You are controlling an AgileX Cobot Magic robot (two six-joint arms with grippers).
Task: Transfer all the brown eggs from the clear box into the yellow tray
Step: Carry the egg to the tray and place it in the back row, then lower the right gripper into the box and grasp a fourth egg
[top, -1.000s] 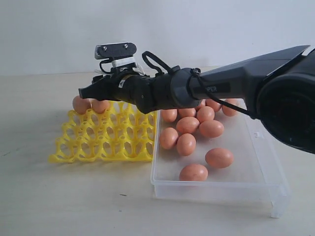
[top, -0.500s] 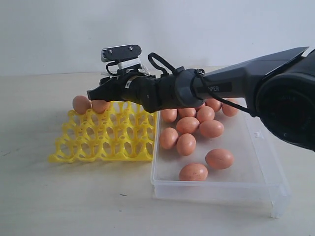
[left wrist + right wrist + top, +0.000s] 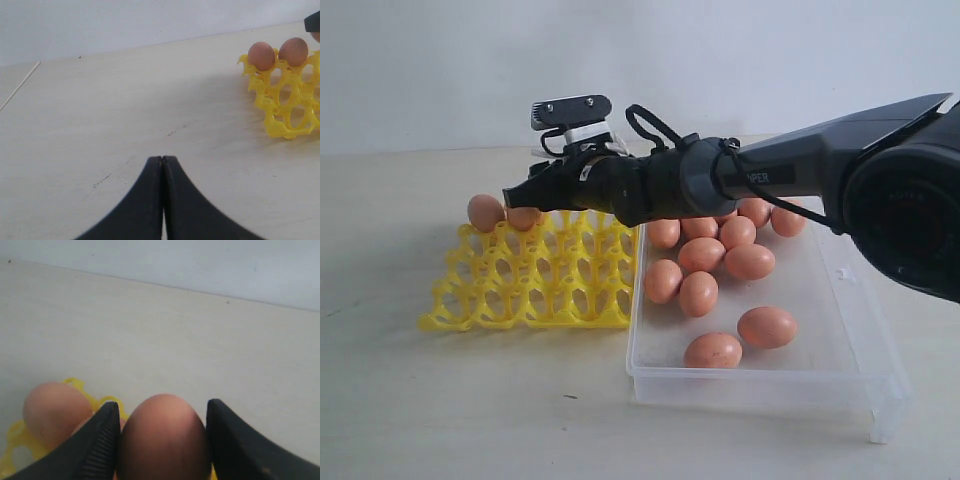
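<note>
A black right gripper (image 3: pixel 512 195) reaches across from the right, over the clear box (image 3: pixel 750 390), and hangs just above the back row of the yellow tray (image 3: pixel 520 290), near its left corner. In the right wrist view a brown egg (image 3: pixel 162 435) fills the gap between its two fingers (image 3: pixel 102 440), which stand wide apart with a pad against each side of it. Two more eggs sit in back-row cups: one at the corner (image 3: pixel 485 212), just left of the fingertips, and its neighbour (image 3: pixel 525 216), directly beneath them. About a dozen brown eggs (image 3: pixel 700 255) lie loose in the box, which touches the tray's right edge. The left gripper (image 3: pixel 162 158) is pressed shut on nothing, high over the bare table (image 3: pixel 100 125), well to the tray's left. A second ago the right gripper's tip covered the corner egg; it has since drawn rightward along the row and sunk slightly, leaving that egg uncovered. The tray and box eggs have not moved.
</note>
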